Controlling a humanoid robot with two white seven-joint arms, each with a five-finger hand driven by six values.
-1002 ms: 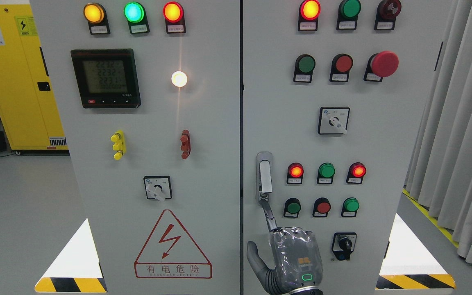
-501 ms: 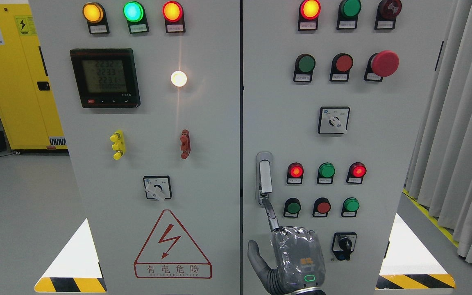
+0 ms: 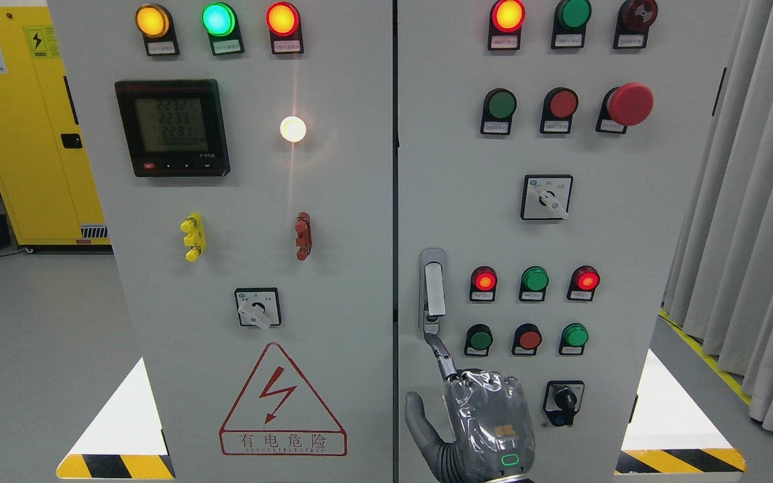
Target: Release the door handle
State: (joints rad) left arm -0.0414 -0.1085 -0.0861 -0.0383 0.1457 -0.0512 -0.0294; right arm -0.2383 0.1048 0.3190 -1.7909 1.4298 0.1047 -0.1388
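Note:
The silver door handle (image 3: 433, 290) stands upright on the left edge of the right cabinet door (image 3: 628, 235). My right hand (image 3: 487, 422) comes up from the bottom edge, just below the handle. Its index finger (image 3: 441, 354) points up, and the tip sits just under the handle's lower end, near the keyhole. The thumb (image 3: 419, 419) sticks out to the left. The other fingers are folded behind the knuckles. The hand holds nothing. The door looks shut, flush with the left door (image 3: 346, 282).
The right door carries several lit lamps, push buttons, a red mushroom button (image 3: 630, 104) and a black key switch (image 3: 565, 401) beside my hand. A grey curtain (image 3: 755, 201) hangs on the right. A yellow cabinet (image 3: 24, 121) stands at the left.
My right hand has risen slightly and shifted a little right. Its index fingertip is still close to the handle's lower end. The handle has not moved.

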